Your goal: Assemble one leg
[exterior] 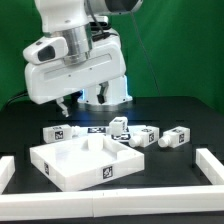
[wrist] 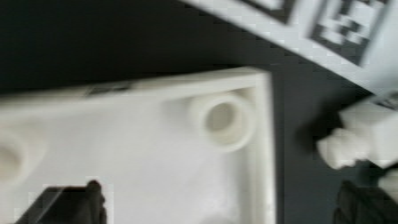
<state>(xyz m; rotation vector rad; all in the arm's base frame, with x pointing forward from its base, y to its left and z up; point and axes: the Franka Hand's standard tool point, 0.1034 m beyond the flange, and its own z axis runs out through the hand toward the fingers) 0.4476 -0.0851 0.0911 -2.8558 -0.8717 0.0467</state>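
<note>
Several short white legs with marker tags lie on the black table behind the tray: one (exterior: 55, 132) at the exterior view's left, one (exterior: 118, 126) in the middle, two (exterior: 145, 137) (exterior: 178, 137) to the right. My gripper (exterior: 62, 104) hangs above the far left corner of the large white tray-like part (exterior: 70, 165). In the wrist view my gripper (wrist: 222, 208) is open and empty, its dark fingertips (wrist: 71, 205) straddling the tray's rim (wrist: 267, 150). A round socket (wrist: 222, 118) shows in the tray's corner. One leg (wrist: 365, 135) lies just outside the rim.
The marker board (exterior: 95, 128) lies flat behind the tray, and its tags show in the wrist view (wrist: 338, 25). White rails (exterior: 213, 166) border the work area at both sides and along the front. A green backdrop stands behind the arm.
</note>
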